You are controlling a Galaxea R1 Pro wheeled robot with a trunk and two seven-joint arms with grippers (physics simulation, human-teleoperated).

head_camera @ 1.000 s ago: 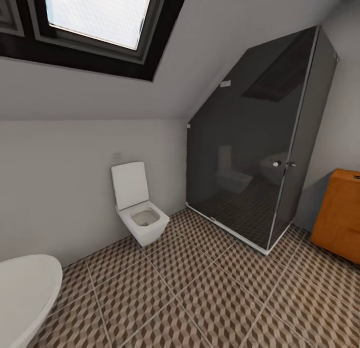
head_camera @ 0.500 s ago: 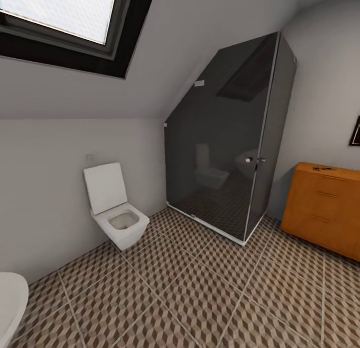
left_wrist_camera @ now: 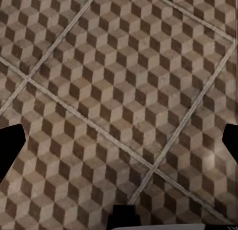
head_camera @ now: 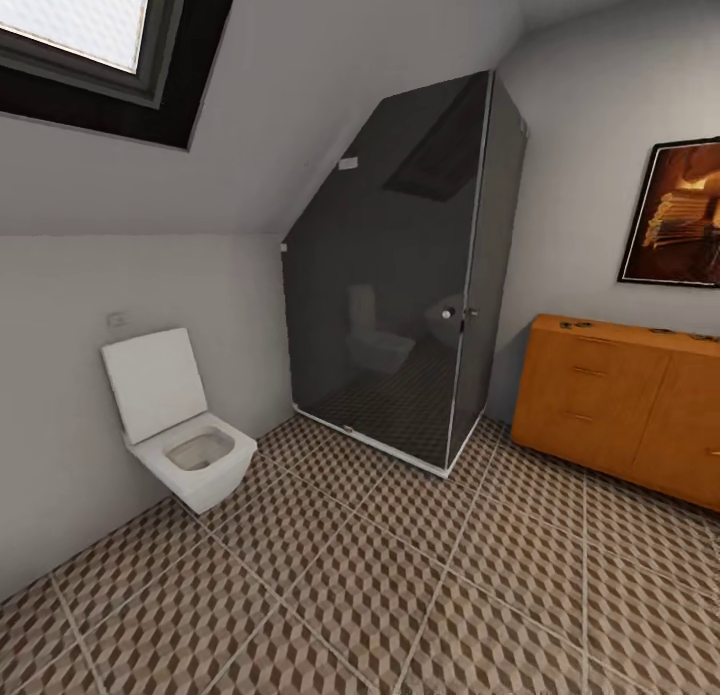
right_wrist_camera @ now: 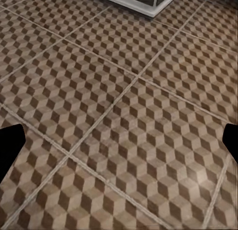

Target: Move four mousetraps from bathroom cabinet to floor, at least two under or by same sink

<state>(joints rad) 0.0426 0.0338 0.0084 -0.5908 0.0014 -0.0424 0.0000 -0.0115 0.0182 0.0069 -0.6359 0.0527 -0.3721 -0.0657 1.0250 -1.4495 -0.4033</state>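
The orange-brown cabinet [head_camera: 620, 400] stands against the right wall in the head view, its drawers shut. Small dark mousetraps lie on its flat top, one near the left end [head_camera: 577, 324] and one further right [head_camera: 661, 331]; they are too small to make out in detail. The cube-patterned bathroom floor [head_camera: 400, 585] spreads between me and the cabinet. My left gripper [left_wrist_camera: 119, 140] hangs open over bare tiles, and so does my right gripper [right_wrist_camera: 119, 143], with nothing between the fingers of either. The bathroom sink is out of view.
A white wall-hung toilet [head_camera: 180, 435] with its lid up is at the left. A dark glass shower enclosure [head_camera: 410, 295] fills the far corner, its white base [right_wrist_camera: 141, 1] well ahead of my right gripper. A framed picture [head_camera: 680, 215] hangs above the cabinet.
The camera has turned to the right: toilet and shower slid left in the picture, the white sink left it, and more of the cabinet plus the framed picture came in.
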